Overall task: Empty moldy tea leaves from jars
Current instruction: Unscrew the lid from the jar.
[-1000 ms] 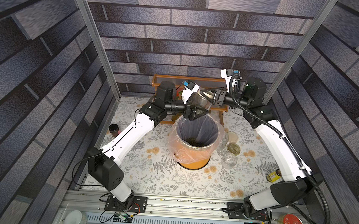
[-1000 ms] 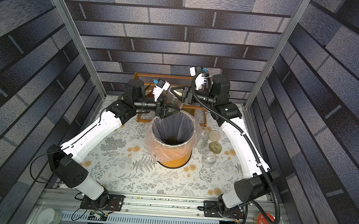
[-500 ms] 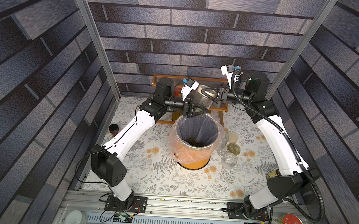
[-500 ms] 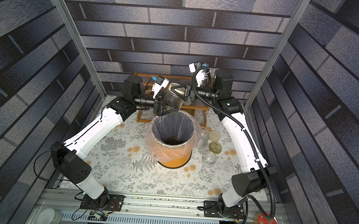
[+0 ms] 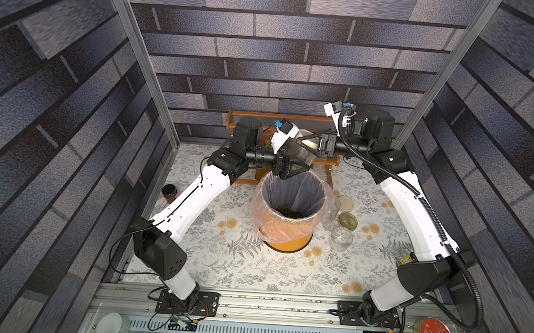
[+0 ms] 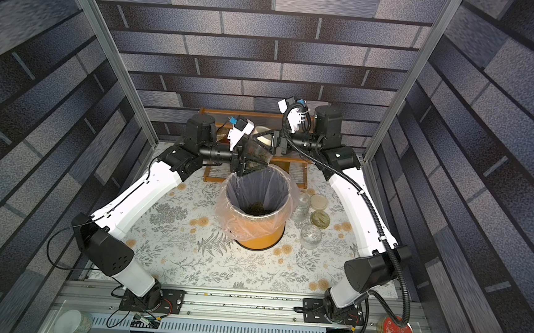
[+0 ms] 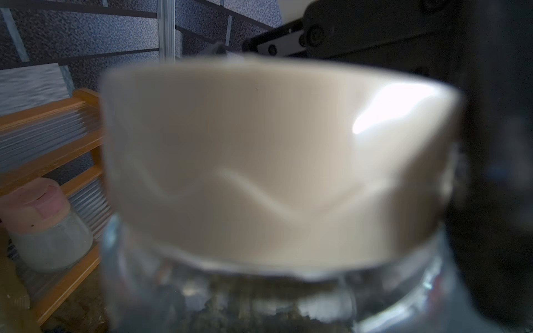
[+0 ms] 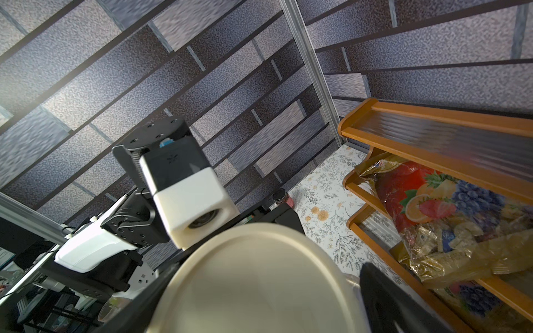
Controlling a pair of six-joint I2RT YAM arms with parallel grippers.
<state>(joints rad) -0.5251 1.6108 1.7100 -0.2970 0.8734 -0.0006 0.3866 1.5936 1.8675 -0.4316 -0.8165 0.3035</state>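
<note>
The left claw (image 5: 292,169) is clenched on the glass jar (image 5: 302,155), holding it tilted just above the far rim of the lined orange bin (image 5: 289,239), with the tea leaves (image 7: 259,315) inside and the cream lid (image 8: 259,285) on. The right claw (image 5: 306,142) looks released, its jaws spread either side of that lid with a sliver of gap. I judge it should close squarely on the lid's rim and twist while the jar's mouth stays over the bin. No writing is readable on jar or lid, and the fruit-printed bag (image 8: 432,207) on the wooden shelf (image 8: 432,121) shows pictures only.
</note>
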